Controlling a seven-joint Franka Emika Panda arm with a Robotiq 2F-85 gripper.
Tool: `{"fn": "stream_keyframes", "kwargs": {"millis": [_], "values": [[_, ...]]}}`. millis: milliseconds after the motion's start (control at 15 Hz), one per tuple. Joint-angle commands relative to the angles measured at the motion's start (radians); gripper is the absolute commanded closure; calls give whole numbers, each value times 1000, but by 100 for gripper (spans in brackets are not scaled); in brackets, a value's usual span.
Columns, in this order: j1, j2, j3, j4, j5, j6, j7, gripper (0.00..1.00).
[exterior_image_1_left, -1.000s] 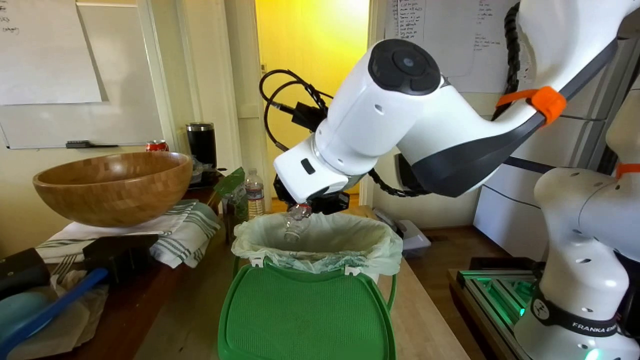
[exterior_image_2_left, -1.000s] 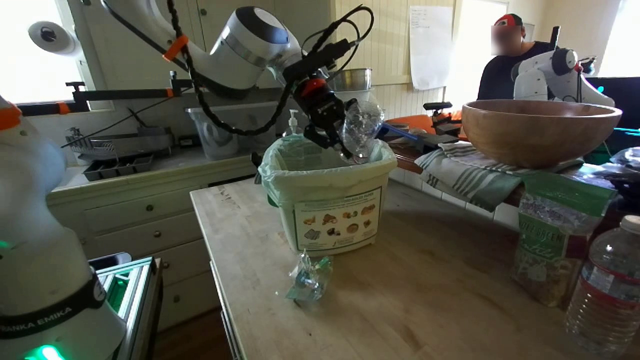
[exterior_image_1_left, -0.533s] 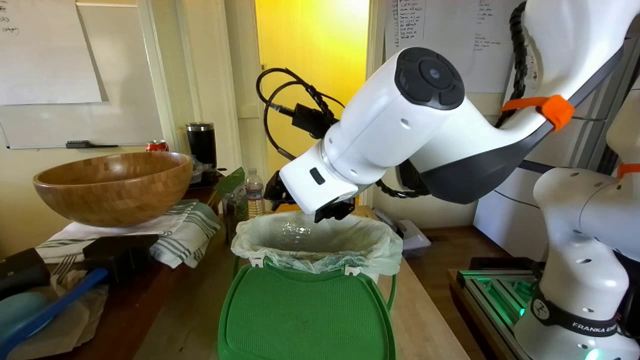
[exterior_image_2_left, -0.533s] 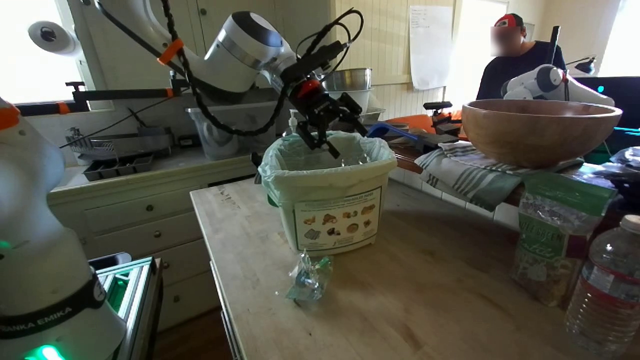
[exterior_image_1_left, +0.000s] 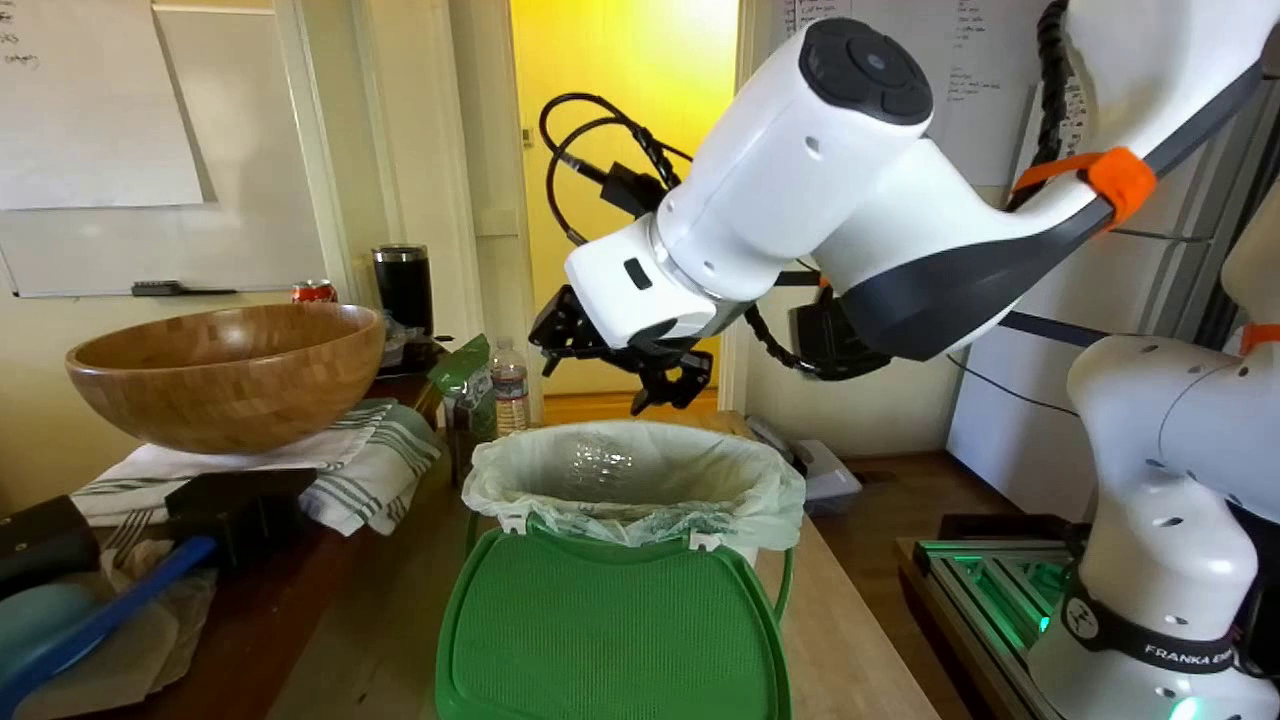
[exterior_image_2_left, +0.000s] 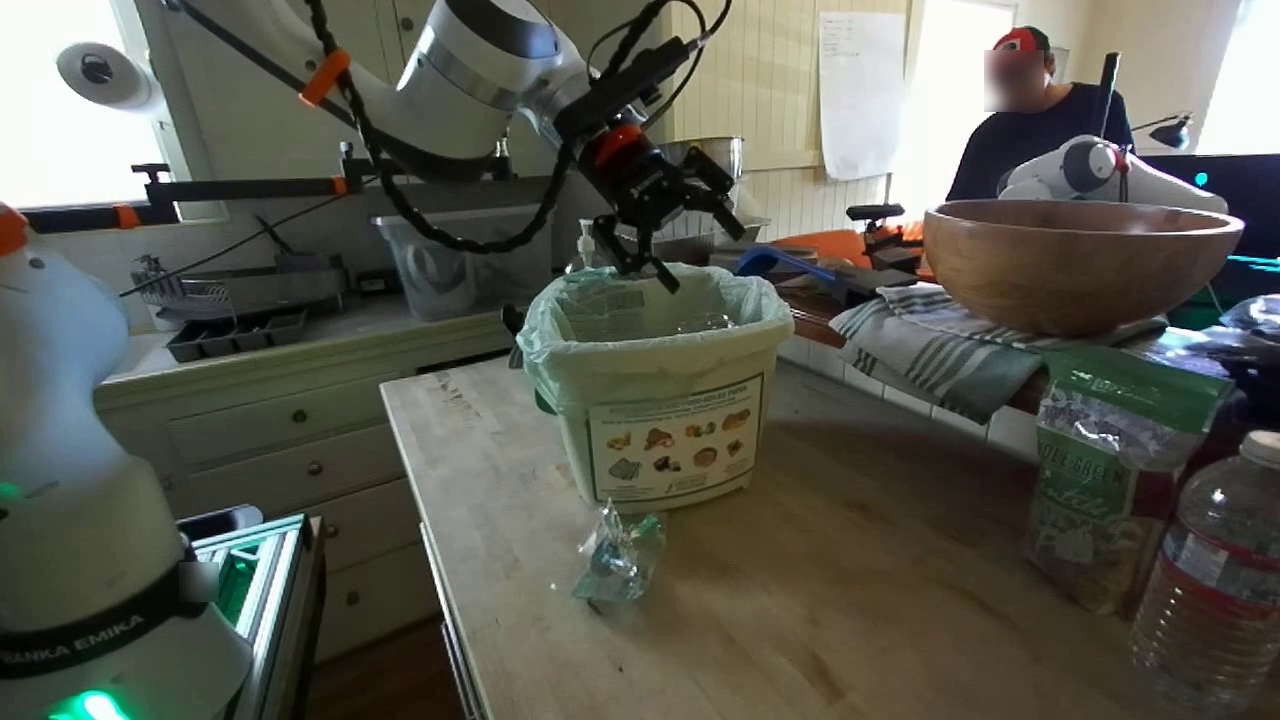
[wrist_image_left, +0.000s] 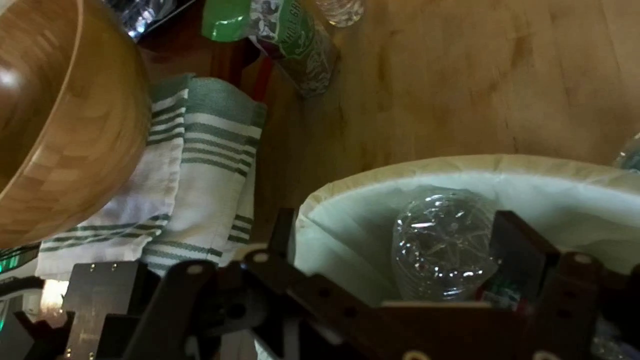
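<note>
On the wooden desk (exterior_image_2_left: 880, 580) stands a bin (exterior_image_2_left: 670, 440). Down inside it is a see-through bottle (wrist_image_left: 445, 245). Up over the bin hangs the claw (exterior_image_2_left: 706, 260), spread wide apart.

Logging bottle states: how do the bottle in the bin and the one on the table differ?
Place: the bin bottle is inside the lined bin; the table bottle is on the wooden table.
Pose: the bin bottle's base faces up; the table bottle stands upright, base down.
Shared: both are clear plastic.
</note>
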Motion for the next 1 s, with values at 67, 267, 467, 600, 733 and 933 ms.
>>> {"fn": "stream_keyframes", "kwargs": {"millis": [67, 267, 467, 600, 733, 933], "values": [[-12, 21, -56, 32, 196, -52, 0, 0], [-35, 51, -92, 48, 311, -70, 4, 0], [-45, 51, -117, 53, 467, -64, -1, 0], [-51, 52, -122, 64, 574, -76, 4, 0], [-54, 51, -127, 70, 668, -88, 21, 0], [-69, 59, -131, 75, 755, -97, 96, 0]]}}
